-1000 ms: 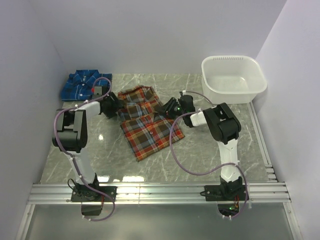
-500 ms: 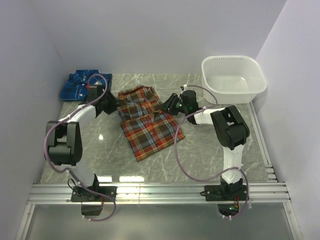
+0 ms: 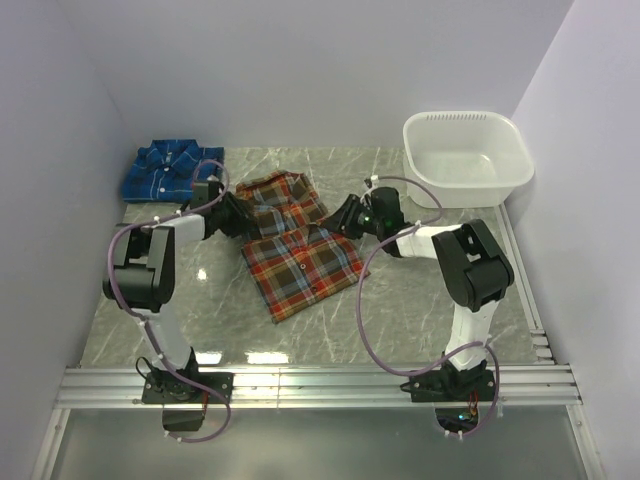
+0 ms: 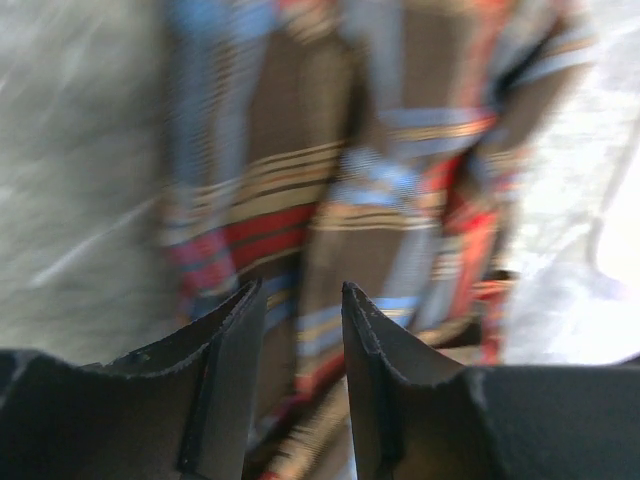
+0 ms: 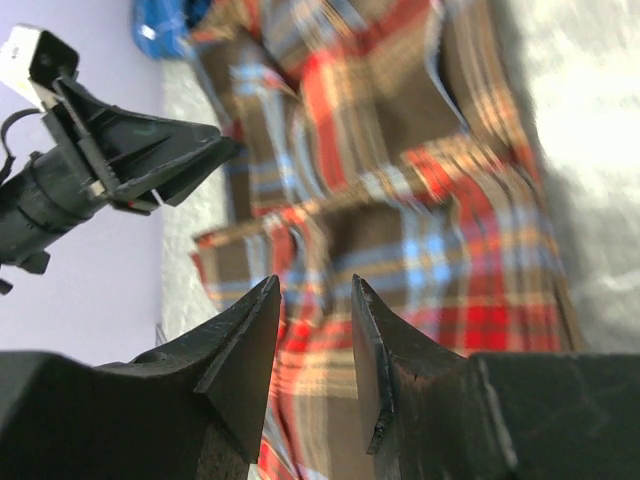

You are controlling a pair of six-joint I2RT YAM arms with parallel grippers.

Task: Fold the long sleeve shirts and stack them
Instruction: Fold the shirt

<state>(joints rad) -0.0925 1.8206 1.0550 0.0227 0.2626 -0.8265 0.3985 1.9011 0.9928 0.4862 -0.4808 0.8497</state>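
Flanking the red-orange plaid flannel shirt at the middle of the grey marbled table, both arms reach in low. The left gripper sits at the shirt's 9 o'clock edge and the right gripper at its 3 o'clock edge. Each wrist view shows the two fingers a narrow gap apart with nothing between them; the cloth lies just beyond the tips, and whether they touch it I cannot tell.

The shirt's far half looks rumpled and its near half lies flat, so the step in hand seems to be the fold of this second shirt — not yet the stacking. The blue plaid flannel shirt lies already folded at the table's 10 o'clock corner, only a narrow gap away. The white plastic tub stands at 2 o'clock and plays no part.

Next, each gripper probably has to pinch its own side edge at matching spots, taking every bunched layer. The narrow gaps may need widening first. Then both should lift together, so the far half comes over evenly.
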